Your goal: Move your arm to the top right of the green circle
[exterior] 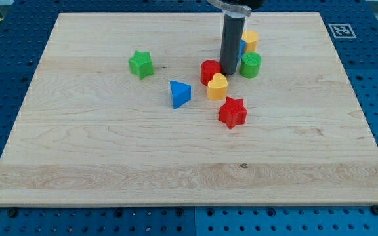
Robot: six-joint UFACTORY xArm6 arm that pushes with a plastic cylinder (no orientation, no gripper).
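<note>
The green circle (251, 65) is a short green cylinder standing right of the board's centre, toward the view's top. My tip (229, 71) is just to its left, between it and the red circle (209, 71), close to both. The rod rises from there to the view's top edge. A yellow block (249, 40) sits just above the green circle, and a blue block (243, 47) shows partly behind the rod.
A yellow heart-shaped block (217, 86) lies below the tip. A red star (232, 112) lies below that. A blue triangle (180, 94) and a green star (140, 64) lie to the left. The wooden board (97, 157) sits on a blue pegboard table.
</note>
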